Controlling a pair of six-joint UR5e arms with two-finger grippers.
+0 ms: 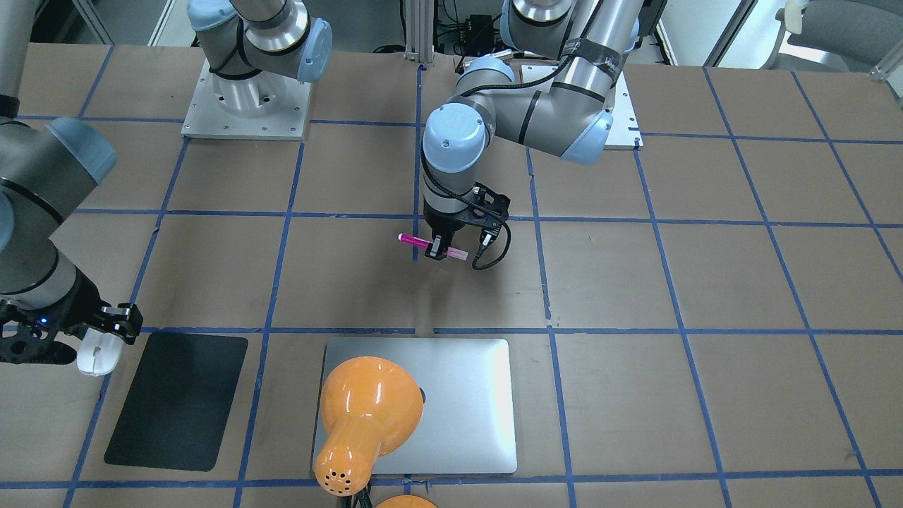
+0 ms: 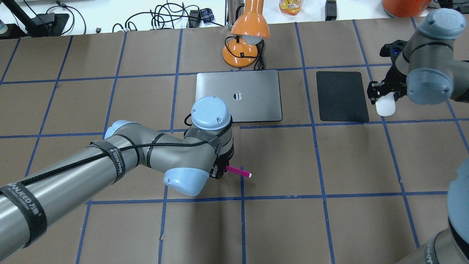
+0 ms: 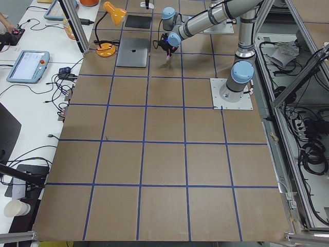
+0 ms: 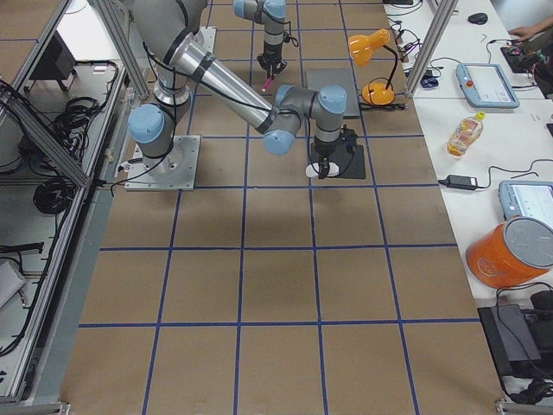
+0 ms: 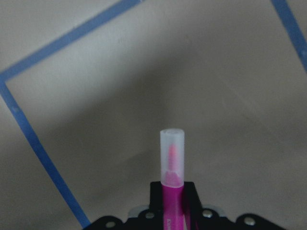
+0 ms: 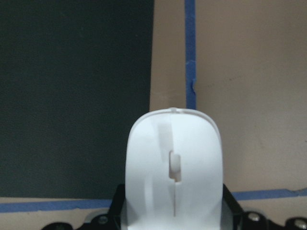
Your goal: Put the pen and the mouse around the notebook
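Observation:
The silver-grey notebook (image 1: pixel 451 402) (image 2: pixel 240 96) lies flat at the table's far middle. My left gripper (image 1: pixel 439 248) (image 2: pixel 219 171) is shut on the magenta pen (image 1: pixel 430 244) (image 2: pixel 239 171) (image 5: pixel 171 163), holding it level above the table, on the robot's side of the notebook. My right gripper (image 1: pixel 106 331) (image 2: pixel 383 95) is shut on the white mouse (image 1: pixel 97 355) (image 2: pixel 384 106) (image 6: pixel 173 167), held in the air just beyond the black mat's outer edge. The mouse's nose points over the mat's edge in the right wrist view.
A black mat (image 1: pixel 178 401) (image 2: pixel 342 96) lies beside the notebook on the right arm's side. An orange desk lamp (image 1: pixel 367 416) (image 2: pixel 244 44) stands behind the notebook, its shade over the notebook's far edge. Blue tape lines cross the brown table.

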